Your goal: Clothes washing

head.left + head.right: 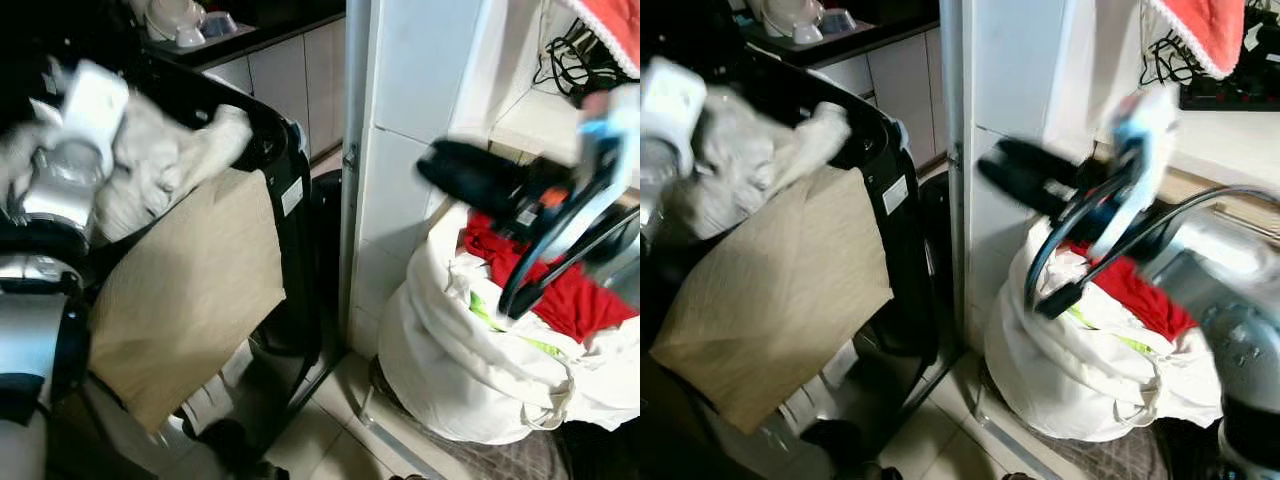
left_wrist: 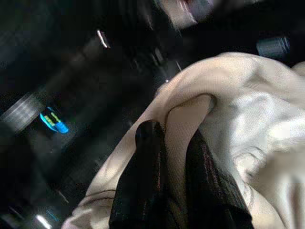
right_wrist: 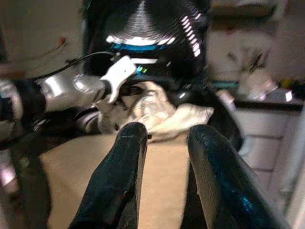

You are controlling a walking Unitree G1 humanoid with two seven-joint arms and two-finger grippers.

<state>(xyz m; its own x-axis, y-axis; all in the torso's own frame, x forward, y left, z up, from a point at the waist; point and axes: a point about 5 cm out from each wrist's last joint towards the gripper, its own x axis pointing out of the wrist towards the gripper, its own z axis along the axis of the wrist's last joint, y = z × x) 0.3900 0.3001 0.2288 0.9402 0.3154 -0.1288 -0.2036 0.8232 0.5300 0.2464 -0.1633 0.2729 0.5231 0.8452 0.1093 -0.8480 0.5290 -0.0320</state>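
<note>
A white laundry bag (image 1: 470, 370) sits on the tiled floor (image 1: 330, 430) by a white wall (image 1: 420, 80), and it is stuffed with red clothes (image 1: 560, 290) and something bright green. On the robot's left is a black washing machine (image 1: 290, 200) with its top open. A cream cloth (image 1: 170, 150) is bunched up over the machine's rim, and a big tan cloth (image 1: 185, 300) hangs down the front of it. The left gripper (image 2: 174, 157) has its two black fingers pinched tight on a fold of the cream cloth, right above the machine's dark opening. The right gripper (image 3: 164, 143) is up in the air over the laundry bag, with its fingers a little apart and nothing between them; it points toward the machine and the cloths. Behind the machine there are white cupboards (image 1: 300, 70) with dishes (image 1: 185, 20) on top
</note>
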